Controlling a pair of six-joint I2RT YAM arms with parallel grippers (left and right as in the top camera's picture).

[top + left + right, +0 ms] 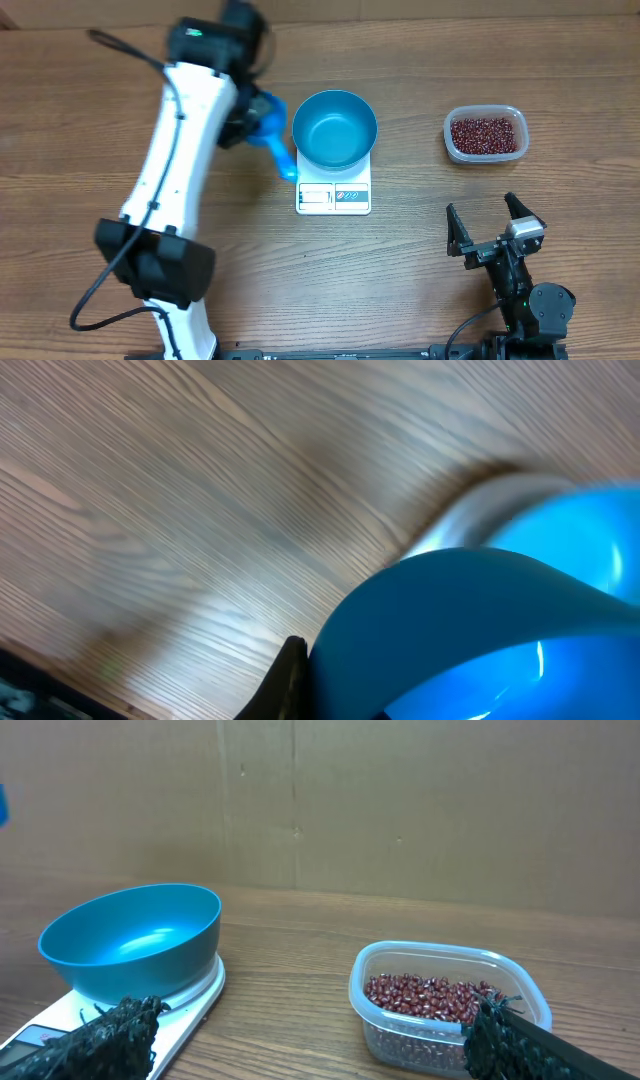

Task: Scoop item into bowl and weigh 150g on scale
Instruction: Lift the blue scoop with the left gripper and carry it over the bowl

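Observation:
The blue bowl stands empty on the white scale at mid-table. The item, small red-brown beans, lies in a clear tub at the right. My left gripper hovers just left of the bowl, shut on a small blue scoop whose handle points toward the scale. The scoop fills the lower right of the left wrist view, pressed against one dark finger. My right gripper stands open near the front right, short of the tub. In the right wrist view the bowl, scale and beans lie ahead.
A brown cardboard wall backs the wooden table. The left arm's white body stretches across the table's left side, with a black cable trailing beside it.

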